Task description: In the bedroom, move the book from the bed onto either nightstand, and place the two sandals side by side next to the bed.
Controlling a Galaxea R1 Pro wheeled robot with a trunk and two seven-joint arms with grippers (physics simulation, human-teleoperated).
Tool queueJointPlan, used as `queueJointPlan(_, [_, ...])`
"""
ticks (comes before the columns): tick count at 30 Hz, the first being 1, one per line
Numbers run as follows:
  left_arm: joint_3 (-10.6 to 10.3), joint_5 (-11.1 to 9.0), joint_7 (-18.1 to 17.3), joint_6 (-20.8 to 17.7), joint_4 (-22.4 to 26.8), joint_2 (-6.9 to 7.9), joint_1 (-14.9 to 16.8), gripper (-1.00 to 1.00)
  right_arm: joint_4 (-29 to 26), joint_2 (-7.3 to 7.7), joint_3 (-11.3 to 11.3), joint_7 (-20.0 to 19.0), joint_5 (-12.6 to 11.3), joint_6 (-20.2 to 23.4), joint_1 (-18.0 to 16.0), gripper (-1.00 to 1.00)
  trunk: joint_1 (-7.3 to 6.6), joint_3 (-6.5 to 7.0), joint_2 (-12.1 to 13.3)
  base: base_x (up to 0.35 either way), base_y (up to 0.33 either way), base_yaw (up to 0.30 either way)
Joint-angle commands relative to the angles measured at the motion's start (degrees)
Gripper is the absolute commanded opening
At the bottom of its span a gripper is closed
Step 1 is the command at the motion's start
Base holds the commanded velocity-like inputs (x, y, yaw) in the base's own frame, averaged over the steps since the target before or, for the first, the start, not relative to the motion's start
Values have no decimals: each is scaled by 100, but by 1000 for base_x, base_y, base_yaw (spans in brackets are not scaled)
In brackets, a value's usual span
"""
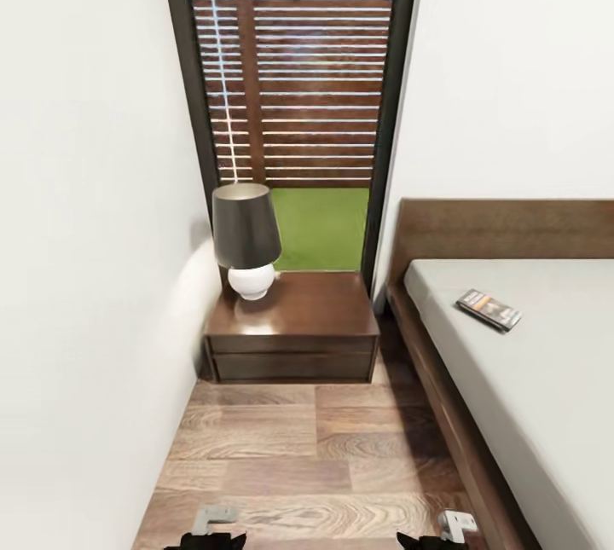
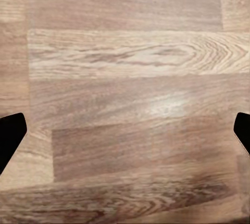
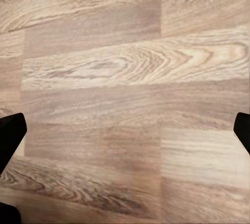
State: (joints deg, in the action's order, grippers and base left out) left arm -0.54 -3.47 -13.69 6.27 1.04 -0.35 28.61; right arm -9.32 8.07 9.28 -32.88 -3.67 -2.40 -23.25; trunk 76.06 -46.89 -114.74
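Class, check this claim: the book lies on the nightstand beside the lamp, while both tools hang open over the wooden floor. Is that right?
Not quite. The head view shows the book lying on the bed, not on the nightstand, which carries the lamp. The rest stands.

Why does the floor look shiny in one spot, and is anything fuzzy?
Left wrist view: a pale glare patch sits on the wood floor, and the grain looks slightly soft. Right wrist view: the planks are a bit blurred too. Head view: the lamp casts a faint shadow on the white wall, and the nightstand top gleams.
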Motion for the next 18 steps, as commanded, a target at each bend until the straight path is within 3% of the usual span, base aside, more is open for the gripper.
queueJointPlan(1, [-8,-36,-19,14,-7,0,4,100,9,2,3,-25,-37,-6,-3,100,2,-5,-2,300,0,0])
queueJointPlan(18, [-8,-39,-18,14,-7,0,6,100,9,2,4,-25,-37,-6,-4,100,2,-5,-2,282,0,0])
